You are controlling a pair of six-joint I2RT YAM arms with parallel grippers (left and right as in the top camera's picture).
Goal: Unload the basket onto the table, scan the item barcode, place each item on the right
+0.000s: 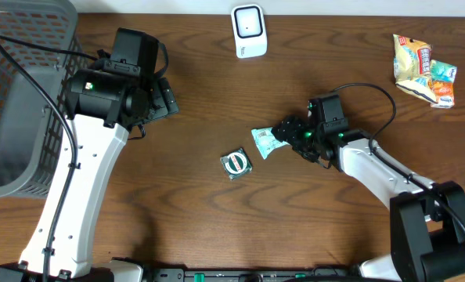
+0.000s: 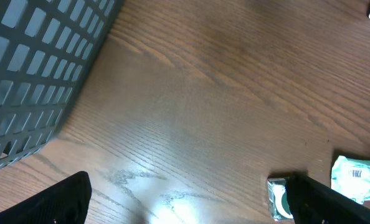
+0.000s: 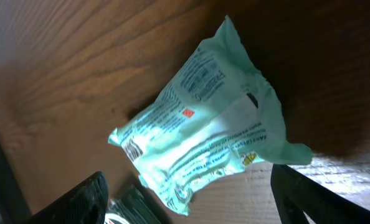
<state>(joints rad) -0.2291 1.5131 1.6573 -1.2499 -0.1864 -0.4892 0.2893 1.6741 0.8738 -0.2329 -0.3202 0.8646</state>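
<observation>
A pale green snack packet (image 1: 264, 141) lies flat on the wooden table, just left of my right gripper (image 1: 283, 131). In the right wrist view the packet (image 3: 203, 134) fills the middle, printed side up, with a small block of black bars near its left end. My right gripper (image 3: 191, 208) stands open, its two dark fingers wide apart at the packet's near edge, gripping nothing. The white scanner (image 1: 248, 31) stands at the table's far edge. My left gripper (image 1: 166, 98) hovers near the basket, open (image 2: 191, 205) and empty.
A small square green-and-white packet (image 1: 236, 163) lies just left of the green one and shows by my left finger (image 2: 277, 198). A grey mesh basket (image 1: 21, 94) fills the far left corner. Yellow and green snack bags (image 1: 424, 69) lie at the far right.
</observation>
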